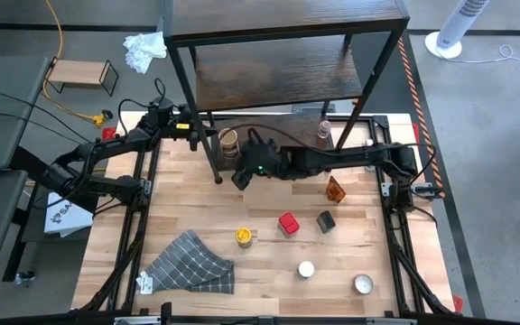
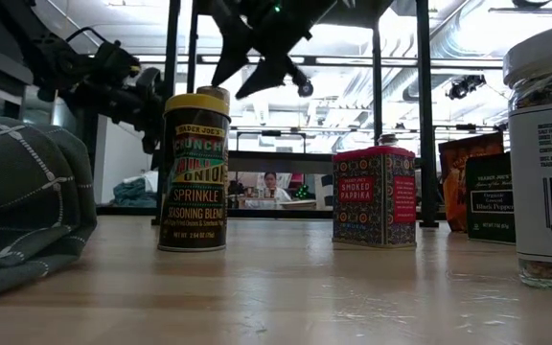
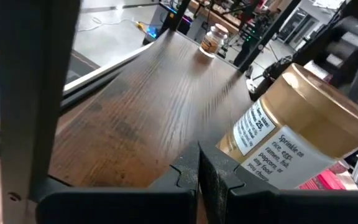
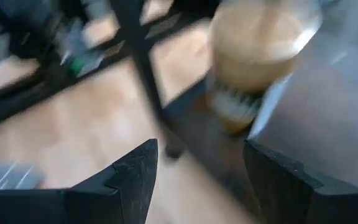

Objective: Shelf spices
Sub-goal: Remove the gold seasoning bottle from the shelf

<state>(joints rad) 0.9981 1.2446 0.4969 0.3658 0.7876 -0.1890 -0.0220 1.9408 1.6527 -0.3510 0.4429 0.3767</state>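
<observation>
— Where's the tan jar (image 1: 228,142)?
— On the shelf's (image 1: 278,77) lowest board, near its left post.
— The claws?
— Right gripper (image 1: 242,173) gapes, empty, beside it. Left gripper (image 3: 199,180) is closed, empty.

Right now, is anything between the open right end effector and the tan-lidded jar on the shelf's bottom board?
Nothing visible. The right end effector faces the tan-lidded jar across bare dark wood shelf board; a black frame post stands just beside that line.

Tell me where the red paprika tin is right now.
In the high view the red paprika tin stands mid-table, between the yellow-lidded jar on its left and a dark jar on its right, not on the shelf.
</observation>
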